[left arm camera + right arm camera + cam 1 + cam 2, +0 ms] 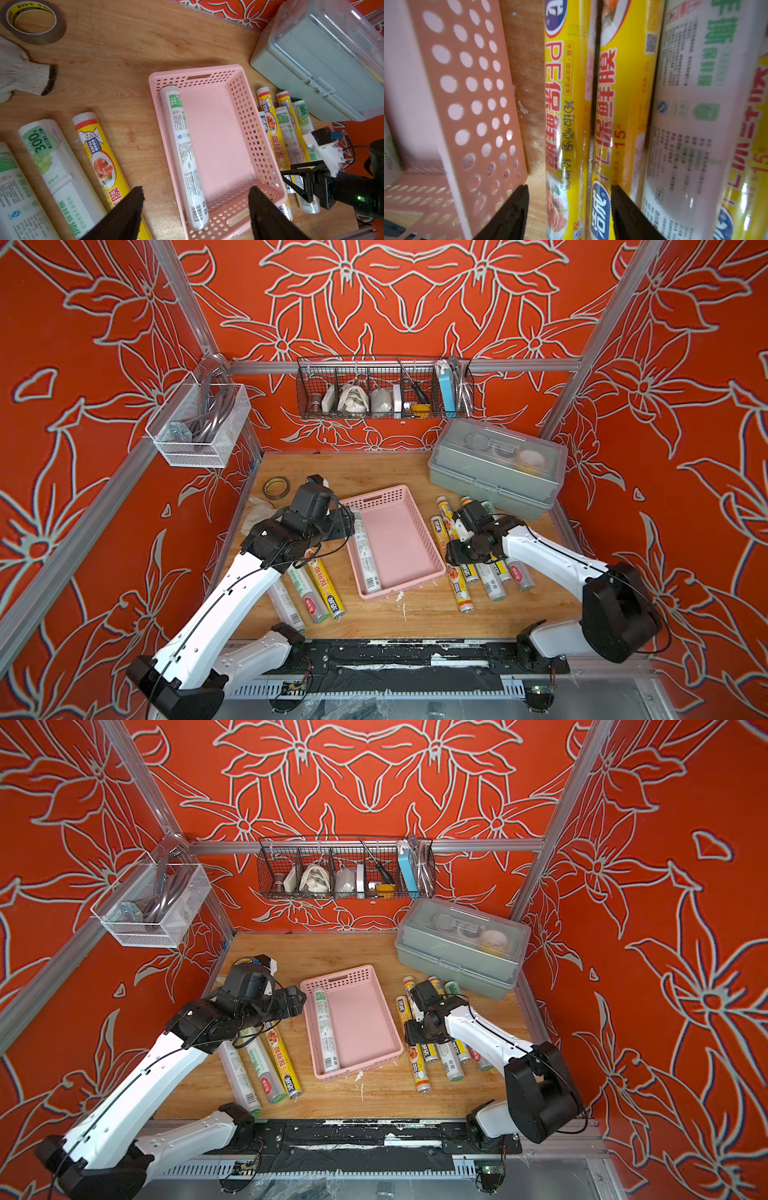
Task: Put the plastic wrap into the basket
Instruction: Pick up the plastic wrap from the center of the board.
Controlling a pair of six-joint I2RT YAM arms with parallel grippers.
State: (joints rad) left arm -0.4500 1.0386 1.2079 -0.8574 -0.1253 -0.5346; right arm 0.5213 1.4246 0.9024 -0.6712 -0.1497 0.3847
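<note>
Pink basket (395,539) held just one white-green roll (365,551) along its wall. Three rolls (322,585) lay on the desk (374,472) at its left, a cluster (490,576) at its right. Left pincer (196,189) hung spread, empty; right pincer (569,187) straddled a yellow roll (562,104), not yet pinching.

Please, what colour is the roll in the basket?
The roll is white with green print, clearest in left wrist view.

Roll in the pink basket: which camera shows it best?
Left wrist view: the whole roll lies along the basket wall, label readable. Both top views show it small; the right wrist shows barely a sliver.
</note>
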